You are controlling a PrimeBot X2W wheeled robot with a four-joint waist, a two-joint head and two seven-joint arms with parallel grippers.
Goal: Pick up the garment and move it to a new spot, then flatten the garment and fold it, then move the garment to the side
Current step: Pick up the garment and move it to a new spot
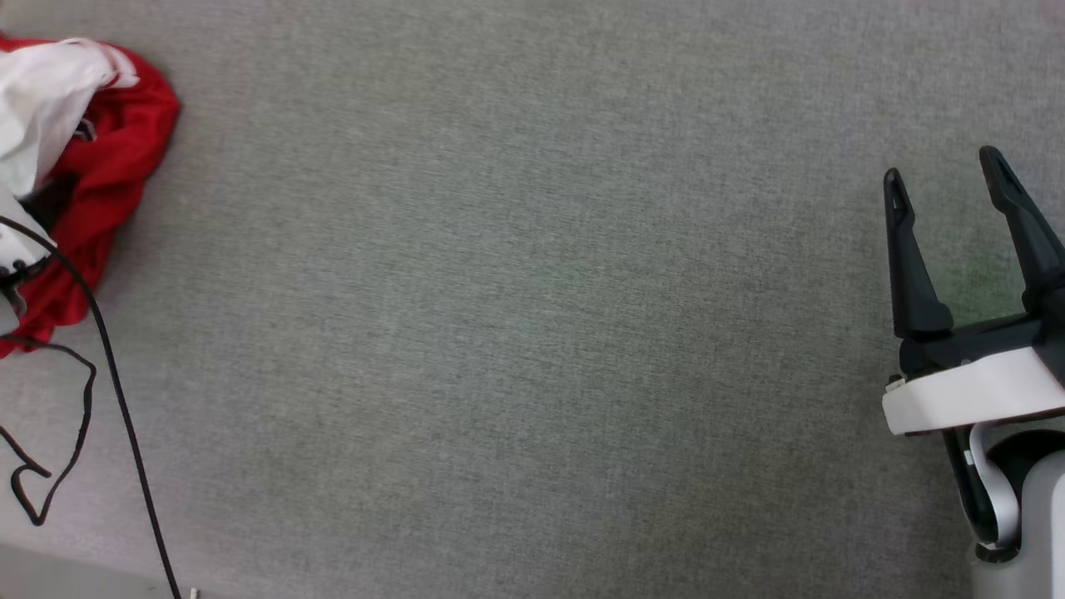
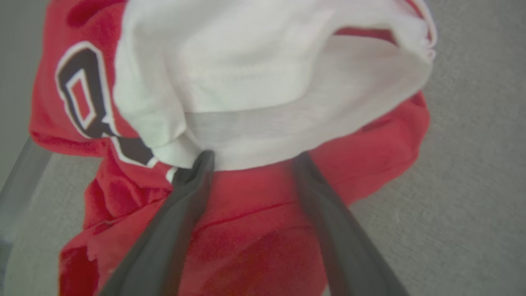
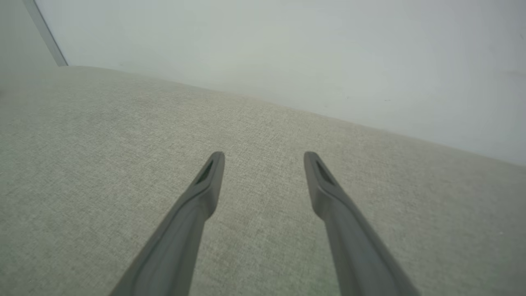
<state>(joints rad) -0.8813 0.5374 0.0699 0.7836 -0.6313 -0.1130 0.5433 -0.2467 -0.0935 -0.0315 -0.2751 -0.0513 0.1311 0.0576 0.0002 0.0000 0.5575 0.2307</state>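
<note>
Left fingers spread wide, empty, tips at crumpled red-and-white jersey shirt, far left of grey fabric tabletop; right fingers wide, empty. Soft, light, floppy: we'd pinch a thick fold.

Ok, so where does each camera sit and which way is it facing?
Head view: on the head, facing down at a grey woven fabric surface; open right gripper at right, crumpled red jersey shirt with white sleeves at left.
Left wrist view: on the left wrist, facing along the open left gripper, tips at the shirt's white sleeve.
Right wrist view: on the right wrist, facing along the right gripper over the surface toward a pale wall.
Shared: head and left wrist both show the shirt.
</note>
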